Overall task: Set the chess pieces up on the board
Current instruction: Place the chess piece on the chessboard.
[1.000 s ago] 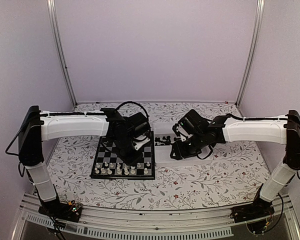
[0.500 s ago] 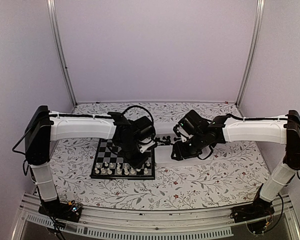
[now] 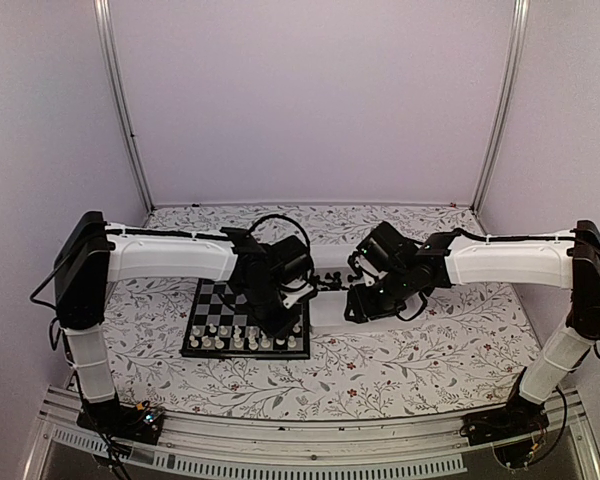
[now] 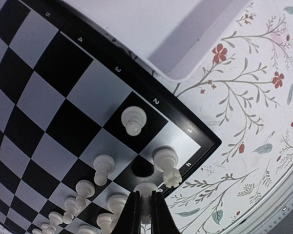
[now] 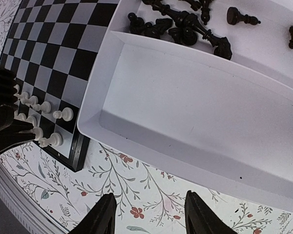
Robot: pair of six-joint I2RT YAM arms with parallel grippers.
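The board (image 3: 212, 298) lies left of centre, with white chess pieces (image 3: 236, 340) lined up along its near rows. My left gripper (image 3: 281, 326) hangs over the board's near right corner. In the left wrist view its fingers (image 4: 133, 214) are shut on a white piece (image 4: 146, 189) just above the squares beside a white rook (image 4: 168, 165) and a pawn (image 4: 134, 120). My right gripper (image 5: 146, 210) stands open and empty over the flowered cloth by the tray's near edge. Black pieces (image 5: 185, 23) lie in the tray's far compartment.
A white two-compartment tray (image 5: 195, 105) sits right against the board's right side (image 5: 63, 44); its near compartment holds nothing. The table carries a flowered cloth (image 3: 400, 355). Both arms meet close together, the left over the board and the right by the tray (image 3: 326, 312).
My left arm has moved a little rightward and down, bringing the white piece closer to the board's near right corner. The right arm has stayed still.
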